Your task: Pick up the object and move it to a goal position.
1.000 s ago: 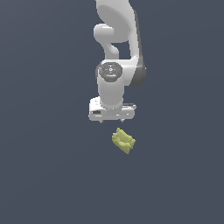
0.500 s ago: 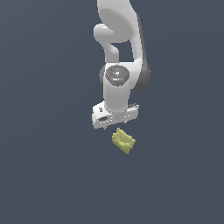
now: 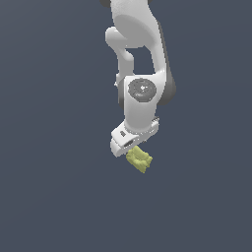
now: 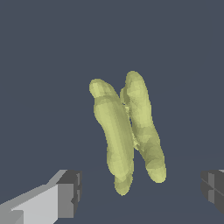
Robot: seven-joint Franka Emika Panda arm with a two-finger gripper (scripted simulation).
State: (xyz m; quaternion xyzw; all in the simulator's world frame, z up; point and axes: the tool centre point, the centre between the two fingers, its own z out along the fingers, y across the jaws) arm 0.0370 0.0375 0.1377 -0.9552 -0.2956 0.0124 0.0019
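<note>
Hanging from a white arm [image 3: 140, 64] that reaches down from the top of the exterior view, the claw [image 3: 129, 142] sits right above the yellow-green object [image 3: 139, 159], close enough that its lower edge seems to overlap the object's upper part in that view. Whether they actually touch cannot be told from there. The object lies on a flat dark blue-grey floor [image 3: 54, 197], slightly toward the exterior view's right of the claw's white body. In the wrist view the object [image 4: 127, 133] shows as two long, lumpy ridges lying side by side, joined along their length, with rounded ends. The claw [image 4: 142, 190] is spread wide: one grey-tipped finger [image 4: 65, 194] stands on one side and the other finger [image 4: 214, 190] is at the far edge of the picture, with bare floor showing between each finger and the object. Neither finger touches it, and the object's near end lies between them.
</note>
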